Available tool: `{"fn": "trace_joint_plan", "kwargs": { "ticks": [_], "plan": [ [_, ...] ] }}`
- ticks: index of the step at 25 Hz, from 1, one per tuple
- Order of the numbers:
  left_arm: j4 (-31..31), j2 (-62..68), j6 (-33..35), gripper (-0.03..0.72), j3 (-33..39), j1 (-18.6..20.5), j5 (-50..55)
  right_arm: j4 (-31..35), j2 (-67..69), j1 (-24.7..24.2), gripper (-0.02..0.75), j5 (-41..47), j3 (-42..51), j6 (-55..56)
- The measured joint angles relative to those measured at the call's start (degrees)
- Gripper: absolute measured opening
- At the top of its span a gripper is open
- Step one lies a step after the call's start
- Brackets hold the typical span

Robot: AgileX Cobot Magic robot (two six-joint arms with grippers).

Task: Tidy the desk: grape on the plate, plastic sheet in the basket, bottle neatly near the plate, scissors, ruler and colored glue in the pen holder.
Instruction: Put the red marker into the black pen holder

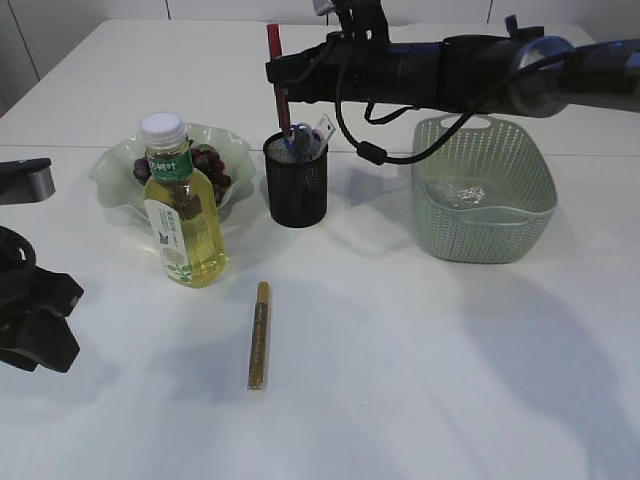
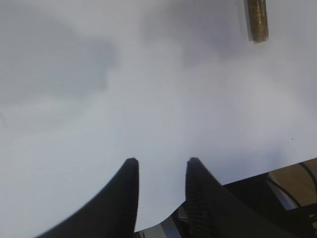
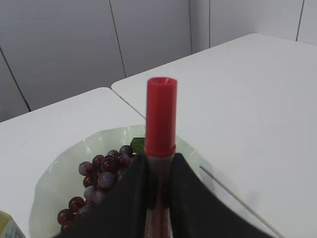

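Right gripper (image 1: 283, 72) reaches across from the right, its fingers (image 3: 131, 198) pinching a red glue stick (image 1: 277, 75) held upright over the black mesh pen holder (image 1: 296, 183) at centre. Risk: the stick's lower end looks close to the holder's far-left rim; if it drops off-line it could catch the rim, tip the light holder, or jam against the items already standing inside, likely scissors and ruler, though too small to be sure.

A gold glue stick (image 1: 259, 334) lies flat on the near worktop (image 1: 420, 380), not yet put away. Left gripper (image 2: 161, 163) hangs low at near left, fingers spread w/ nothing between them; the gold stick is well apart from it.

Pale green plate (image 1: 112, 170) at far left holds the grapes (image 1: 210, 168). Bottle (image 1: 181, 205) stands upright just in front of the plate. Green basket (image 1: 485, 190) at right holds the clear plastic sheet (image 1: 458, 192)
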Motion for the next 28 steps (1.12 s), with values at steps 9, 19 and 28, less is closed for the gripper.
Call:
{"fn": "trace_joint_plan", "kwargs": {
  "ticks": [9, 19, 28],
  "plan": [
    [0.0, 0.0, 0.0, 0.239, 0.0, 0.0, 0.48, 0.0, 0.62, 0.0, 0.217, 0.32, -0.12, -0.13],
    [0.0, 0.0, 0.0, 0.237, 0.0, 0.0, 0.75, -1.41, 0.29, 0.0, 0.265, 1.4, -0.12, 7.8],
    [0.13, 0.0, 0.0, 0.238, 0.0, 0.0, 0.63, -57.45, -15.97, 0.92, 0.272, 7.09, -0.12, 62.6]
  ]
}}
